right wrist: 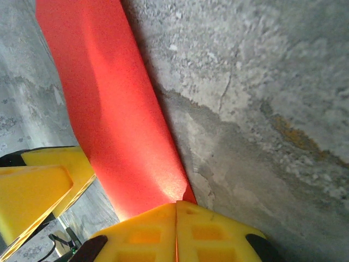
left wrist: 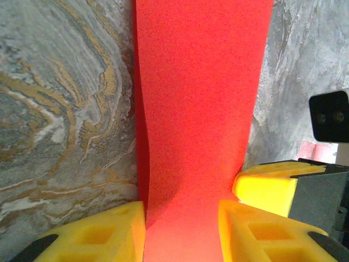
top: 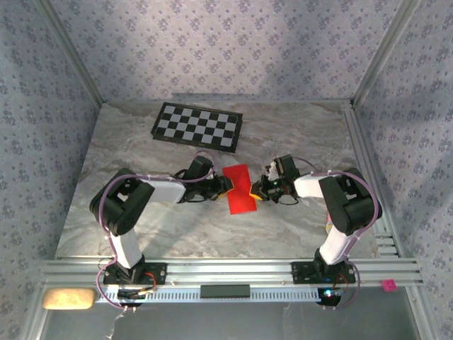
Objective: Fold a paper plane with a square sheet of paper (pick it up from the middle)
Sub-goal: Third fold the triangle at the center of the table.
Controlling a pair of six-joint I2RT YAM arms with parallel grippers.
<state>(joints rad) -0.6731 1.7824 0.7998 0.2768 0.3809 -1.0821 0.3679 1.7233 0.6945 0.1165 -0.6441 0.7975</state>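
Observation:
The square sheet of paper [top: 241, 188] is bright red and folded into a narrow strip, lying in the middle of the marble table between both grippers. My left gripper [top: 228, 184] meets its left side. In the left wrist view the yellow jaws of my left gripper [left wrist: 181, 229] stand apart, and the paper [left wrist: 202, 82] runs through the gap between them. My right gripper [top: 256, 190] holds the right side. The right wrist view shows my right gripper [right wrist: 176, 210] with its jaws pressed together on the long edge of the paper [right wrist: 109, 109].
A black-and-white checkerboard [top: 198, 126] lies at the back of the table [top: 141, 238]. Metal rails run along the right edge [top: 368, 156] and the near edge. Patterned walls close in the back and both sides.

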